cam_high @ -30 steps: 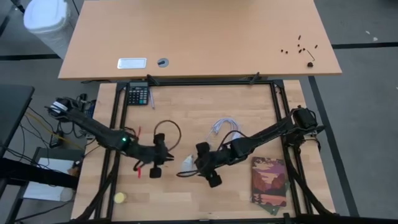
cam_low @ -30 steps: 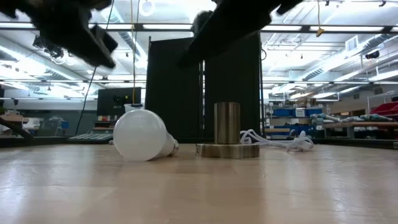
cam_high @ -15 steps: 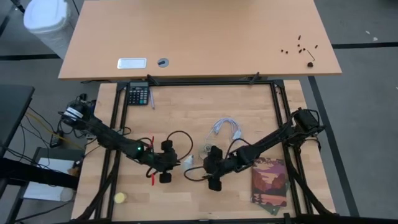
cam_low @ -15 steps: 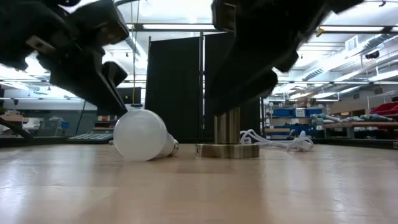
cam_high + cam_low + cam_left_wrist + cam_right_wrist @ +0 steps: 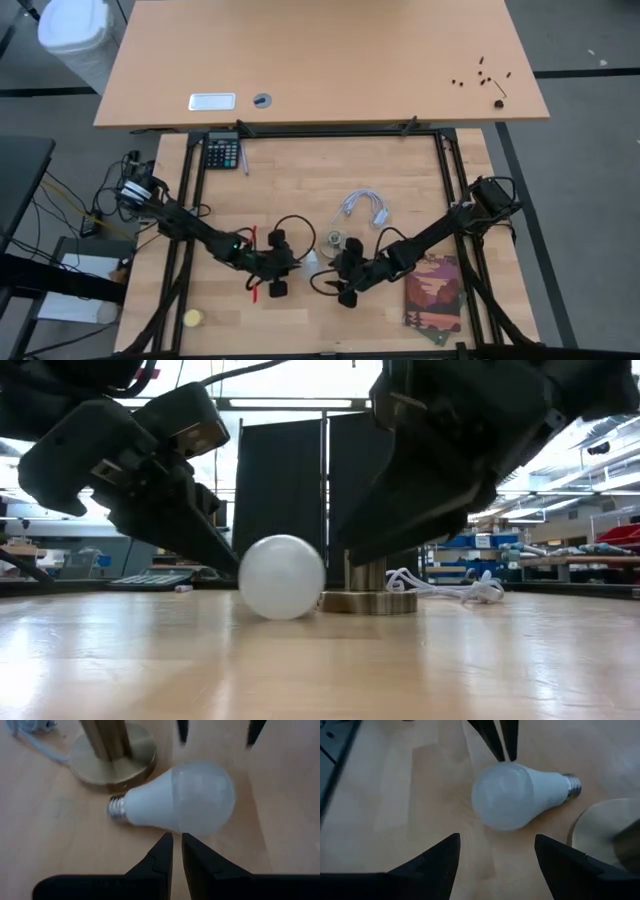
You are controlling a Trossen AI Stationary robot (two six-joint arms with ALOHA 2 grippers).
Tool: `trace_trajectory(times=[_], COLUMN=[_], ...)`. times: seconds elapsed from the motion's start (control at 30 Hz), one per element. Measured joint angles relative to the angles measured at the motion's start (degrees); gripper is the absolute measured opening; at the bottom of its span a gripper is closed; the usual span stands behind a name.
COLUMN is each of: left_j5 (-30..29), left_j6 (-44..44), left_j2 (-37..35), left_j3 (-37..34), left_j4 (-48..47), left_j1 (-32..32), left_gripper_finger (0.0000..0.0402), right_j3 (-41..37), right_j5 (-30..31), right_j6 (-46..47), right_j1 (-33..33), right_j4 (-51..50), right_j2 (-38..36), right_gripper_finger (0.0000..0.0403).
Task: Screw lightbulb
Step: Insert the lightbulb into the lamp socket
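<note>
1. Lightbulb [image 5: 192,797] stock sits on the worktop [image 5: 400,180], wooden, framed by dark rails.
2. Socket [image 5: 112,757]: brass disc with upright post, just beside the bulb's screw base.
3. Lightbulb: white, frosted, lying on its side, unheld, between both grippers.
4. Right gripper [image 5: 497,852]: jaws spread wide, facing the globe. Judgement: centre it over the globe's widest part before closing.
5. Left gripper [image 5: 177,851]: jaws nearly closed, tips at the globe's opposite side, bracing against roll.
</note>
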Motion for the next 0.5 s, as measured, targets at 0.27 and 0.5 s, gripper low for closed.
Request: trace_trajectory(times=[0.27, 0.5], left_j5=[1.3, 1.52], left_j6=[1.73, 3.26], left_j2=[4.15, 5.28], left_j3=[0.01, 0.08], left_j4=[5.88, 10.5], left_j1=[0.0, 0.02], left_gripper_finger=[0.0046, 0.0046], right_j3=[0.02, 0.01], right_j5=[1.09, 2.77], right_j6=[-2.55, -1.32], right_j1=[-0.33, 0.07], right_j4=[6.58, 6.63], right_j2=[3.56, 3.7], right_gripper_finger=[0.0267, 0.0292])
